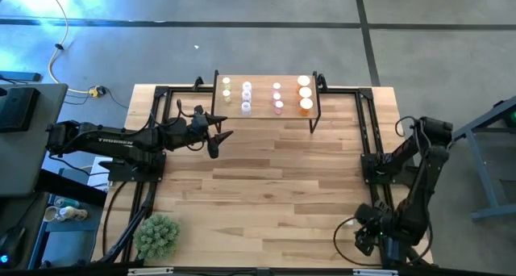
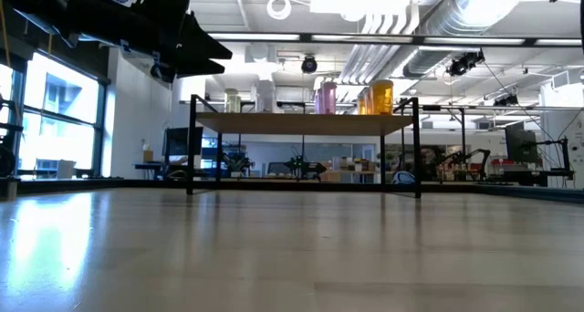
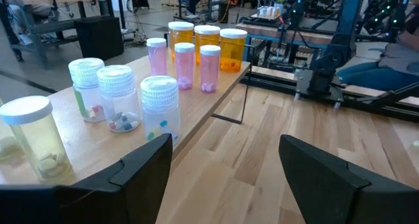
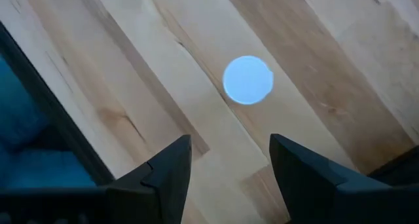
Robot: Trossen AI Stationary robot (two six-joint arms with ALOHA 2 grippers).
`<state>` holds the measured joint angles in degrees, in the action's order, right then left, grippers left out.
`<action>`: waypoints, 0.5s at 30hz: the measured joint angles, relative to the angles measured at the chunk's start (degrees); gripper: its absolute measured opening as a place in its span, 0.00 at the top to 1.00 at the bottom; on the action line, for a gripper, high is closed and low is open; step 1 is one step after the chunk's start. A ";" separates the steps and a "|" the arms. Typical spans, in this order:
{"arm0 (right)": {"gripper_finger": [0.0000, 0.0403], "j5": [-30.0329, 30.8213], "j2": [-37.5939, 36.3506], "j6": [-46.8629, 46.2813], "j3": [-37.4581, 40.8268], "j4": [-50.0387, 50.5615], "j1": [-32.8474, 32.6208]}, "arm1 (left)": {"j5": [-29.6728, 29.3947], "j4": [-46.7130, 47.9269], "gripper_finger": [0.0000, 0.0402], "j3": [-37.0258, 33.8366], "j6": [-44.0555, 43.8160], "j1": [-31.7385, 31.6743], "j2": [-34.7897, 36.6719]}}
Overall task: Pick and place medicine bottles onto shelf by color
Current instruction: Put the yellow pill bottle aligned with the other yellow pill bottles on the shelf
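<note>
Several medicine bottles with white caps stand upright on their bases on the shelf [image 1: 262, 108] at the table's far middle. They are grouped by colour: yellow-green [image 3: 33, 135], pale clear [image 3: 118, 96], pink [image 3: 185, 65] and orange [image 3: 208, 44]. My left gripper [image 3: 226, 145] hangs open and roughly level just off the shelf's near left corner, above the table [image 1: 222, 140], with nothing between its fingers. My right gripper [image 4: 229, 145] is open at the table's near right corner [image 1: 364, 237], pointing steeply down at a white-capped bottle on the wood.
A spiky green plant [image 1: 157, 236] stands at the near left corner. Black frame rails [image 1: 367, 131] run along the table's left and right sides. Mostly bare wooden tabletop [image 1: 274, 179] stretches between the shelf and the near edge. A white-capped medicine bottle stands on the wood.
</note>
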<state>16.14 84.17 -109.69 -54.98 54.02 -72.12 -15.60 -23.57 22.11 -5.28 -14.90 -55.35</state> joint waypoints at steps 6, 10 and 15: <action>0.51 2.33 5.47 -0.02 0.00 -1.85 -0.82 | -0.02 0.00 0.33 0.00 -0.15 0.00 0.00; 0.51 4.16 9.52 -1.02 0.00 -2.33 -1.27 | -0.02 0.00 0.33 0.00 -0.15 0.00 0.00; 0.51 5.80 14.47 -4.34 0.00 -2.12 -2.28 | -0.02 0.00 0.33 0.00 -0.14 0.00 0.00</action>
<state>21.94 98.64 -114.03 -54.98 51.90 -74.40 -15.62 -23.57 22.11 -5.42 -14.90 -55.35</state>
